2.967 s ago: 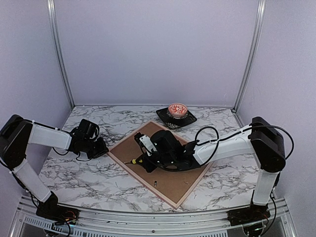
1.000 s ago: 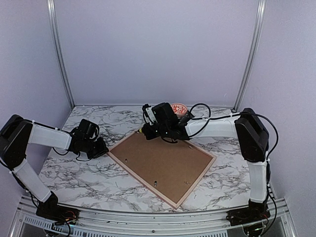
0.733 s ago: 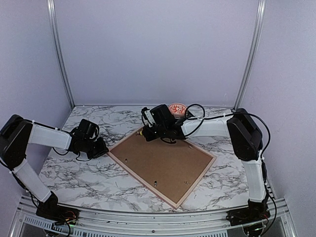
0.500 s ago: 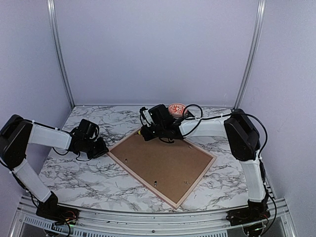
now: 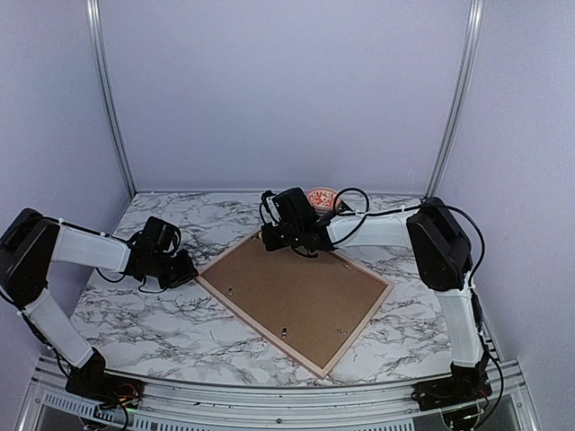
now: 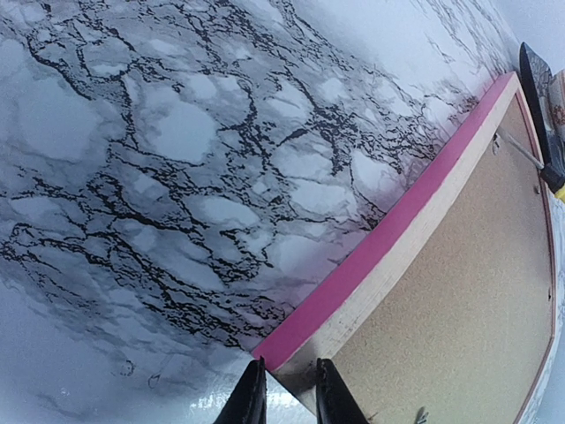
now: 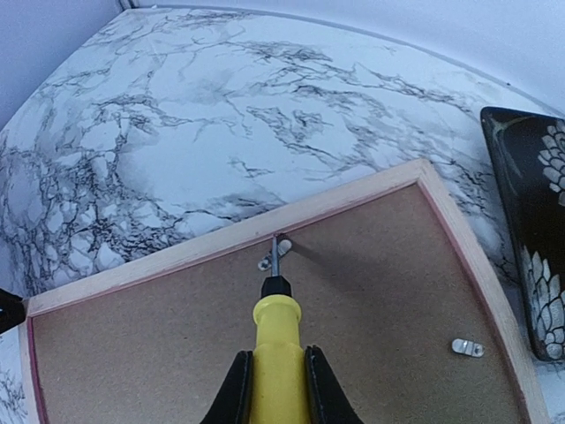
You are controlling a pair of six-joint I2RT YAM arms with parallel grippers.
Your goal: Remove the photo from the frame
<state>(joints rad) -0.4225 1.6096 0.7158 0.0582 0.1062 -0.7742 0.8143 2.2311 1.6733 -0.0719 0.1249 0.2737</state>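
- The frame (image 6: 344, 278) lies face down mid-table, turned cornerwise, with its brown backing board (image 5: 301, 292) up. The photo does not show from this side.
- Your right gripper (image 7: 277, 371) is clamped on a yellow-handled screwdriver (image 7: 278, 331). Its tip is at a small metal tab (image 7: 268, 262) on the side of the frame nearest the table's far edge.
- A second tab (image 7: 468, 347) sits further right on the board.
- Your left gripper (image 6: 289, 367) is low over the table (image 5: 162, 323) toward its left edge. Its fingers are nearly together and pinch the frame's left corner, with the pink side showing.
- A patterned bowl (image 5: 322, 198) stands on a dark mat at the far edge, just beyond the frame.
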